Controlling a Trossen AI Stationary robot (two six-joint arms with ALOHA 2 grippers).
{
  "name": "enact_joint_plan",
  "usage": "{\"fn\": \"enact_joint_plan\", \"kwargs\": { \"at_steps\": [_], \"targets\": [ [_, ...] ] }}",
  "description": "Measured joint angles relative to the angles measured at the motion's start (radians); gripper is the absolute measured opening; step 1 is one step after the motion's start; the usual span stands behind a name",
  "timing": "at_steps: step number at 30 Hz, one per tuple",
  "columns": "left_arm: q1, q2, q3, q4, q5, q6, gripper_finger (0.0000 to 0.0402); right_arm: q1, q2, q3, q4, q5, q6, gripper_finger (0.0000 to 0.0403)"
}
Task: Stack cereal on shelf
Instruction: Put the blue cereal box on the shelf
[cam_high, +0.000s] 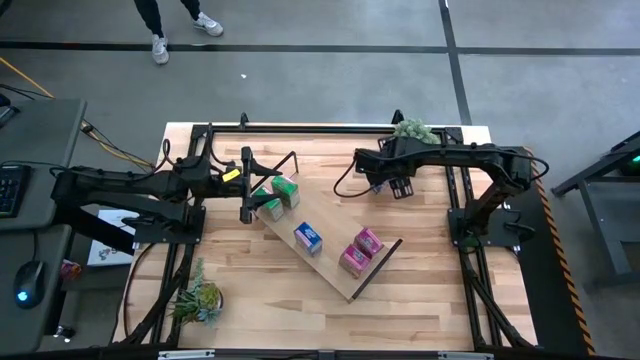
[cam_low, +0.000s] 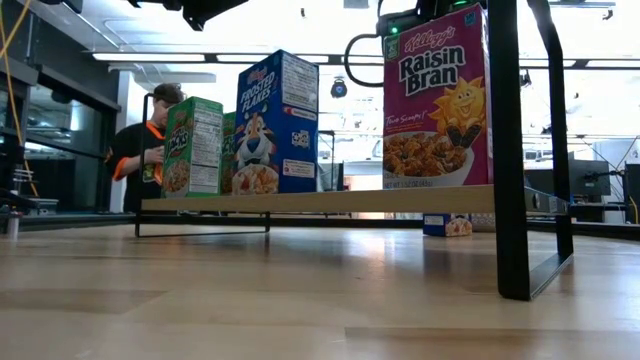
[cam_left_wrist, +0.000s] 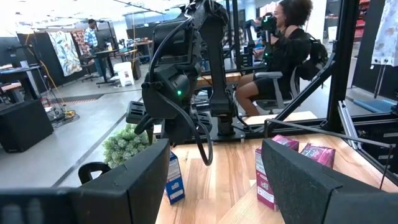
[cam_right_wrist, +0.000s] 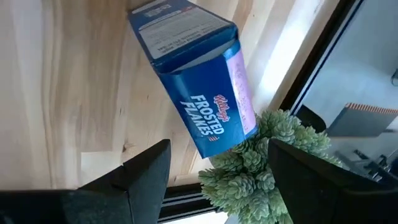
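Cereal boxes, small glossy cardboard oblongs, stand upright in a row on the shelf (cam_high: 330, 262), a long light-wood board with thin dark rod frames at its short ends, lying diagonally across the slatted wooden tabletop (cam_high: 420, 290). Two green boxes (cam_high: 278, 197) stand at the shelf's upper-left end, a blue Frosted Flakes box (cam_high: 308, 237) near the middle, and two magenta Raisin Bran boxes (cam_high: 361, 251) side by side toward the lower-right end. A second blue Frosted Flakes box (cam_right_wrist: 198, 93) is off the shelf, on the bare wood in the tabletop's far right part, with a gap between it and a bushy grey-green potted plant (cam_right_wrist: 261, 162). The right tool (cam_high: 400, 186) hangs above that box with its dark flat fingers spread apart, the box showing between them in the right wrist view and not touched. The left tool (cam_high: 247, 210) hangs just beside the green boxes at the shelf's upper-left end, its fingers also spread wide and holding nothing. Another leafy plant (cam_high: 197, 297) sits at the near-left corner of the tabletop.
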Motion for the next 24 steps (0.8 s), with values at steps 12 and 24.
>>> {"fn": "enact_joint_plan", "kwargs": {
  "at_steps": [12, 24],
  "targets": [
    [0.0, 0.0, 0.0, -0.001, 0.0, 0.008, 0.0243, 0.0, 0.0, 0.0, 0.041, 0.067, 0.013, 0.0303],
    [0.0, 0.0, 0.0, -0.001, 0.0, 0.009, 0.0243, -0.004, 0.0, 0.002, 0.007, -0.031, 0.002, 0.0304]
  ]
}}
